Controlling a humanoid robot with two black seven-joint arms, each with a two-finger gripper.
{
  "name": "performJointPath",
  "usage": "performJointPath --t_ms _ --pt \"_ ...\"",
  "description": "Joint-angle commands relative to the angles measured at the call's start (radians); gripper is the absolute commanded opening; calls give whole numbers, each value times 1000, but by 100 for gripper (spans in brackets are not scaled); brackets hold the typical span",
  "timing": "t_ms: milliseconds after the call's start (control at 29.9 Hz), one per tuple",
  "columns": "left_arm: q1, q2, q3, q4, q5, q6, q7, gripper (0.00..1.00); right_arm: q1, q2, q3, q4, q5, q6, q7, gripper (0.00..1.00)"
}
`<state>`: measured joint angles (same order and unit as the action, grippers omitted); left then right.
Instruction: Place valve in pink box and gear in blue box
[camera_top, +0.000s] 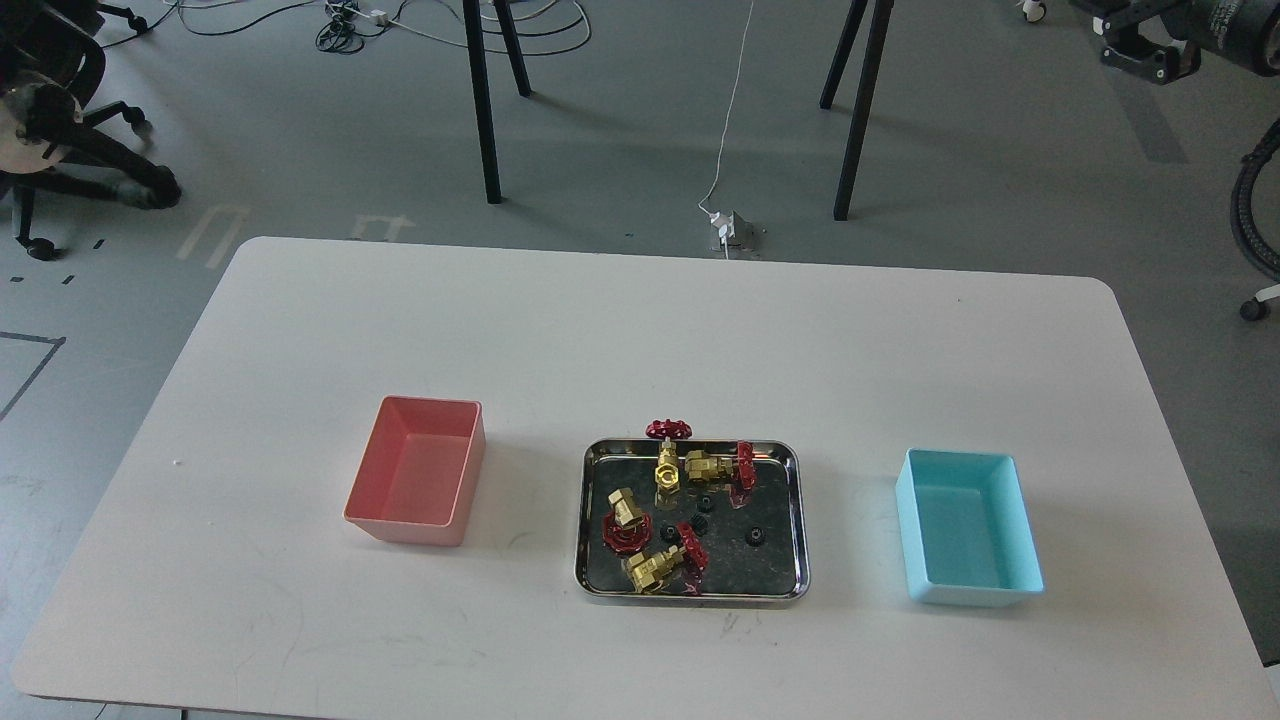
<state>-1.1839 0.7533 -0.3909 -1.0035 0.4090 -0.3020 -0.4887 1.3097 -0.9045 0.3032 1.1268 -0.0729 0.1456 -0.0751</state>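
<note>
Four brass valves with red handwheels lie in a shiny steel tray (801, 520) at the table's middle front: one (667, 468) with its wheel over the back rim, one (708, 465) beside it, one (624, 508) at the left, one (648, 568) at the front. Several tiny black gears (757, 537) lie among them. The pink box (405, 525) stands empty left of the tray. The blue box (975, 595) stands empty to its right. My left gripper (160, 190) is a dark blur far off at the top left. My right gripper (1145, 55) is at the top right, small and dark.
The white table (640, 330) has rounded corners and a bare back half. Beyond its far edge are black stand legs (485, 120), a power strip and cables (730, 232) on the grey floor.
</note>
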Motion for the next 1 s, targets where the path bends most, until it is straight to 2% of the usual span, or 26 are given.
performJointPath --t_ms 0,33,201,334,535,602,702,970 --pt "36 9 13 -44 63 -26 0 100 0 1 2 -1 -1 -1 0 99" --pt "41 12 15 -75 127 3 0 99 0 1 5 -1 -1 -12 1 99" --pt "137 27 17 -219 562 277 0 98 2 3 28 -1 -1 -21 9 99" --pt "252 29 18 -348 960 426 0 98 3 -4 45 1 -1 -9 9 99" --pt "484 -37 18 -363 1633 691 0 98 17 -7 45 4 -8 -9 9 99" --pt "541 -78 17 -350 1773 734 0 99 26 -8 45 2 -22 -9 9 99" --pt "627 -118 10 -307 1773 767 27 99 34 -13 47 2 -25 -9 9 99" --pt "695 -265 20 -179 1773 788 39 99 45 -16 43 2 -73 -12 8 99"
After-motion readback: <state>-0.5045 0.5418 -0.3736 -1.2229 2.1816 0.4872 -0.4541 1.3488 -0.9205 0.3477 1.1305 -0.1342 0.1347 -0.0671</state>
